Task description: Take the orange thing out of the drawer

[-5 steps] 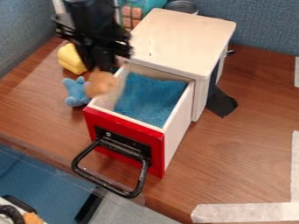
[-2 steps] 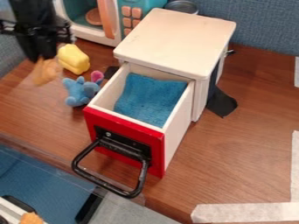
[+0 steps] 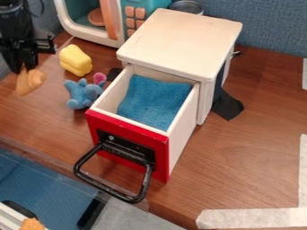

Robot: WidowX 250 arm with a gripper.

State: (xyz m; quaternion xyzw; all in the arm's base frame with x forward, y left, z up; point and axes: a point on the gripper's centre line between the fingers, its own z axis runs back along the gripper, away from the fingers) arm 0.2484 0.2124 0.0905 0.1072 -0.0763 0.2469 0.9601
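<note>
At the upper left, the black gripper (image 3: 23, 67) is shut on the orange thing (image 3: 30, 81), a light orange lump hanging just below it. Both are left of the yellow toy and well away from the drawer. The drawer (image 3: 127, 120), red in front with a black handle, stands pulled out of the white cabinet (image 3: 181, 42). A blue cloth (image 3: 155, 101) lies inside it. Whether the orange thing touches the table cannot be told.
Left of the drawer lie a blue plush toy (image 3: 79, 95) with a pink ear and a yellow toy (image 3: 75, 60). A toy microwave (image 3: 112, 20) stands behind them, with a metal can (image 3: 186, 6) beside it. Black cloth (image 3: 227, 106) hangs right of the cabinet.
From beside the drawer's left wall, the gripper has moved left with the orange thing in it, past the blue plush and yellow toys. The drawer has not moved.
</note>
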